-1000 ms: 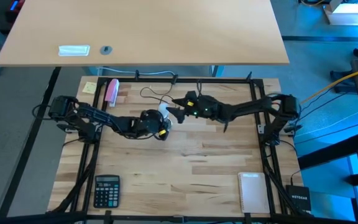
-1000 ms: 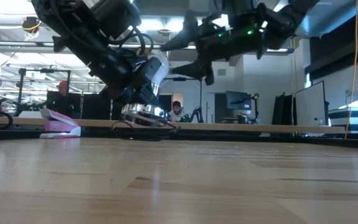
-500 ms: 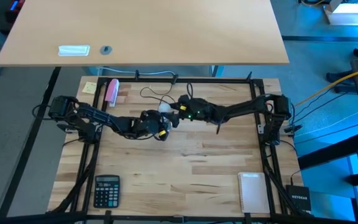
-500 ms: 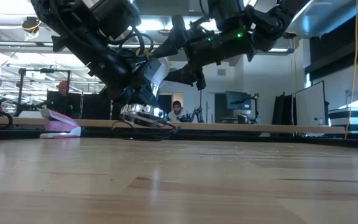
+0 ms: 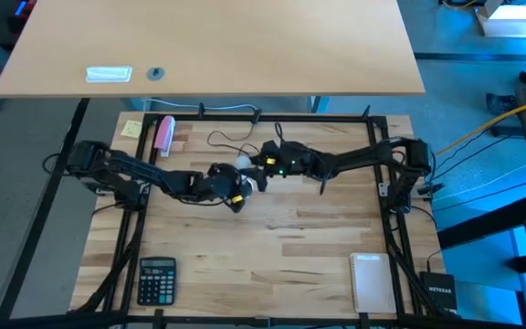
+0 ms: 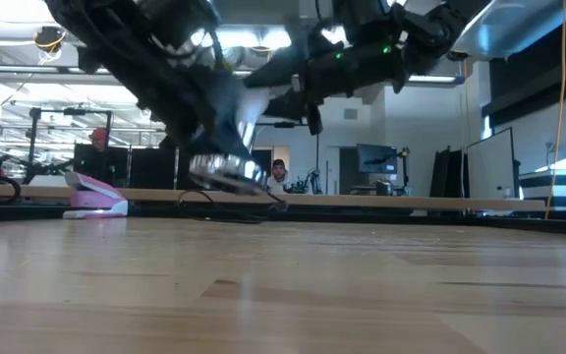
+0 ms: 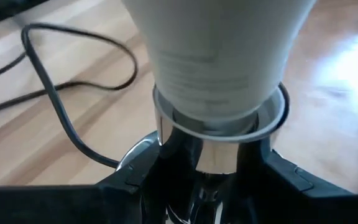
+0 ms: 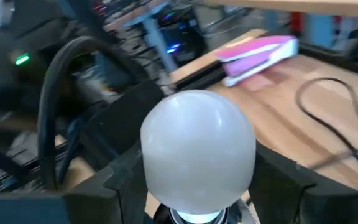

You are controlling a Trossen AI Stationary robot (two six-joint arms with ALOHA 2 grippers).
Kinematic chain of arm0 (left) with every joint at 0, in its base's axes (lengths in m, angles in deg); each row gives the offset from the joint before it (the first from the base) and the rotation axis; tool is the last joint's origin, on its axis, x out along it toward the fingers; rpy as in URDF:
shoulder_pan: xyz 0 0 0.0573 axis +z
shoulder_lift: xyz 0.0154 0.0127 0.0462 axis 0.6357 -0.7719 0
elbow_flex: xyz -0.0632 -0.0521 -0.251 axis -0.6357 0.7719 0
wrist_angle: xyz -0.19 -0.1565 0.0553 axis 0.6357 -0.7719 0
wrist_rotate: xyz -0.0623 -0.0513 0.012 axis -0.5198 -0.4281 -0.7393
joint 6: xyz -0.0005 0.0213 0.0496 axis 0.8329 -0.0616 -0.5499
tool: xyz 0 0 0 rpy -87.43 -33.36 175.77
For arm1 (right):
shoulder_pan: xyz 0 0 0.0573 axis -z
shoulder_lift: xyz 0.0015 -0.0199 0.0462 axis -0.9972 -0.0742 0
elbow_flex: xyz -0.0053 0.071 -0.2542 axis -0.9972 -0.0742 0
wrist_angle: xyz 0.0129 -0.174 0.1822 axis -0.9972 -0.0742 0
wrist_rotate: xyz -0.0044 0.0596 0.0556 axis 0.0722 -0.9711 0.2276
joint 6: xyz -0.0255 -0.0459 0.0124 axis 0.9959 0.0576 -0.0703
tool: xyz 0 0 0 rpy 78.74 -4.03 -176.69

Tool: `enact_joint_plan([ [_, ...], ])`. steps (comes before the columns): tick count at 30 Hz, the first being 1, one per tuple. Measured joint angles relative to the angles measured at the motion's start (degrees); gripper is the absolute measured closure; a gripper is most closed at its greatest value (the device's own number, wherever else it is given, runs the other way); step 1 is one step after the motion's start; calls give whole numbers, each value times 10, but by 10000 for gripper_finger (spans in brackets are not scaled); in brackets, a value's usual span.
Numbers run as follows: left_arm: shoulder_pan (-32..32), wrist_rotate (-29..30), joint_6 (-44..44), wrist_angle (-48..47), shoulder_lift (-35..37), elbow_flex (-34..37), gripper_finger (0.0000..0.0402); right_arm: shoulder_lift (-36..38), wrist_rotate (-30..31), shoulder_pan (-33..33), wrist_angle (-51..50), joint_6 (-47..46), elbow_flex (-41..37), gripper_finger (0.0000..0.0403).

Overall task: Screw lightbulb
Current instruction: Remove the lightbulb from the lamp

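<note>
The white lightbulb [image 8: 197, 146] sits with its narrow end in the round silver socket [image 7: 219, 155]. In the low view the pair tilts, the bulb [image 6: 251, 103] above the socket [image 6: 226, 169]. My left gripper [image 5: 234, 185] is shut on the socket near the table's middle. My right gripper [image 5: 254, 164] comes from the right and is shut on the bulb's dome [image 5: 242, 163]. The socket's black cord [image 5: 226, 139] lies looped on the table toward the far edge. My left gripper pinches the socket's silver body [image 7: 204, 163] between its two fingers, just below the rim. The socket is tilted with its open end and the bulb pointing away from the gripper. I cannot tell whether the socket's base rests on the table. My right gripper holds the bulb's round dome at its widest part [image 8: 151, 163], one finger [image 8: 126, 180] on each side. The fingers come nearly level from the table's right side. The bulb's narrow end stays in the socket.
A long pink-and-white object [image 5: 164, 134] and a yellow note [image 5: 131, 128] lie at the far left. A calculator [image 5: 157, 279] is at the near left and a white pad [image 5: 373, 281] at the near right. People show in the room beyond [image 6: 280, 175].
My right gripper has moved toward the table's left onto the bulb. Its fingers were spread wide and have closed in on the dome. In the low view the socket and my left gripper have shifted a little and the socket now shows slightly higher.
</note>
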Motion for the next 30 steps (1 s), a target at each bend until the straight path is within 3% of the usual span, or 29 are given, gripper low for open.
enact_joint_plan([
  [6, -25, -87, -57, 14, 46, 0, 233, 52, -144, 1, -32, 50, -1, 184],
  [10, -37, -180, -102, 65, 53, -2, 233, 69, -289, 0, -14, 99, -1, 185],
  [13, -44, -255, -126, 116, 43, -2, 233, 69, -362, -1, 7, 103, 0, 185],
  [17, -44, -322, -135, 156, 27, -2, 233, 69, -389, -9, 13, 111, 1, 185],
  [20, -43, -328, -133, 166, 18, -2, 233, 69, -378, -17, 10, 118, 1, 177],
  [27, -42, -270, -118, 151, 21, 0, 233, 74, -362, -5, -24, 119, 1, 104],
  [30, -41, -222, -102, 122, 19, -1, 233, 93, -341, 17, -85, 112, 4, 76],
])
